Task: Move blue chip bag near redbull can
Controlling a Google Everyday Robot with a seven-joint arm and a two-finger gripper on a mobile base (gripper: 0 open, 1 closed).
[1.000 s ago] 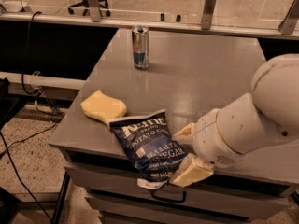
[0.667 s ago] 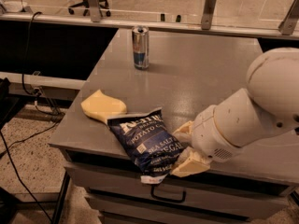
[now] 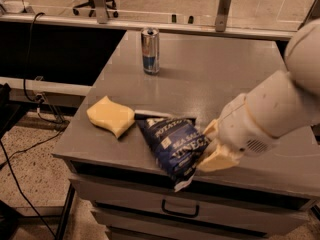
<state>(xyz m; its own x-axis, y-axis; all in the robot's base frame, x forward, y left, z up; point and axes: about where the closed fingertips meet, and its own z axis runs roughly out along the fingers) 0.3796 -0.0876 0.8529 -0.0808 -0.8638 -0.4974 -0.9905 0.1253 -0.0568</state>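
**Ana:** Where is the gripper [image 3: 204, 148] now?

**Ben:** It is low over the front part of the table [image 3: 235, 74], at the right side of the chip bag [image 3: 172, 144]. Its two pale fingers [image 3: 217, 160] are closed on the bag's right edge, one above it and one below.

**Ana:** What is different from a second ago?

**Ben:** The bag sits a little further right and further back than it did, and it is turned somewhat. The gripper has gone the same way, so the bag seems to travel with it. The sponge [image 3: 111, 115] lies where it lay, and the bag's upper corner is just beside it.

**Ana:** Is the bag off the table?

**Ben:** That is hard to tell. It looks tilted, and its lower corner hangs past the front edge, above the drawer.

**Ana:** What does that mean for the job?

**Ben:** The grip appears to hold, so the carrying has probably only just started. The can [image 3: 150, 50] stands upright near the far left edge, well apart from the bag, with bare table between them. Most of the way is still to go.

**Ana:** Any risk?

**Ben:** The bag is crinkly and pinched at one side only, so it may sag or slip. It could also brush the sponge on the way to the can.
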